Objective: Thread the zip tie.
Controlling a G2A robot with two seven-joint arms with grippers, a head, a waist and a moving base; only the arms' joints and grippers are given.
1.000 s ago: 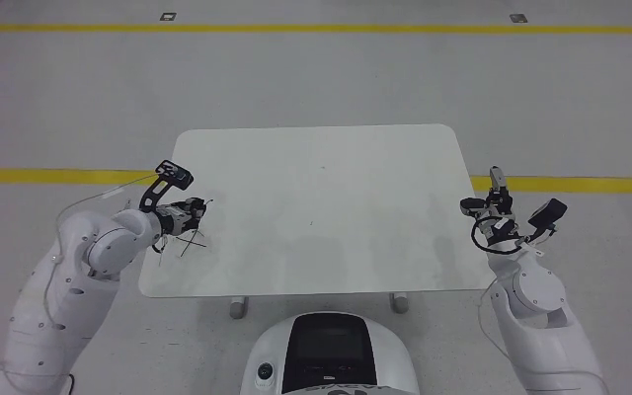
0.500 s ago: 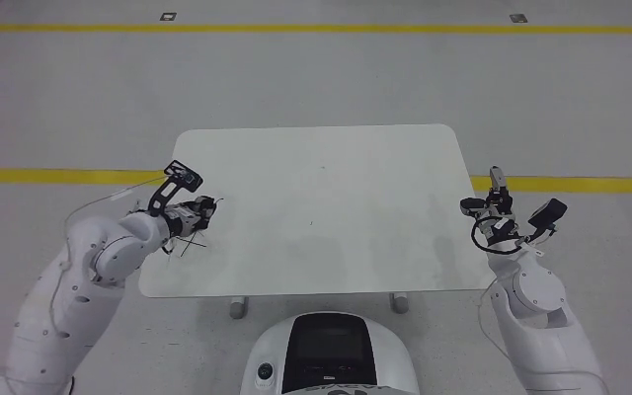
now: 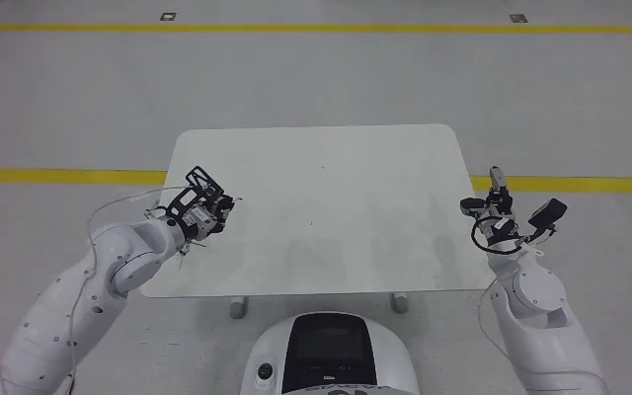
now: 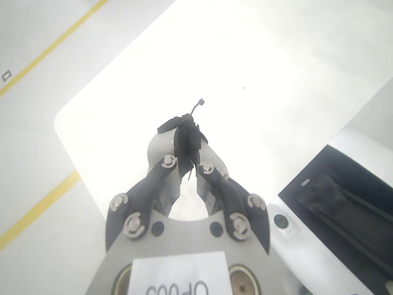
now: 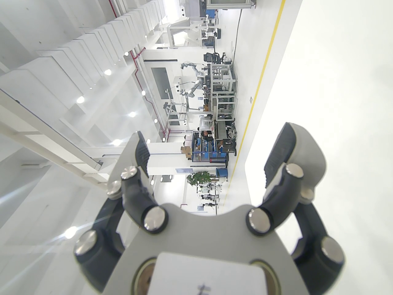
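The left gripper (image 4: 188,131) is above the table (image 3: 326,188), near its left edge and about midway between its front and back edges, and its fingers are closed tightly on the black zip tie (image 4: 201,102). The small head of the tie sticks out beyond the fingertips, over the table top, and a short piece of the strap shows behind them, between the two fingers. The right gripper (image 5: 215,145) is just outside the right edge of the table, with its fingers spread wide apart and nothing between them.

Black zip tie (image 4: 196,107) in left tool (image 4: 188,134)
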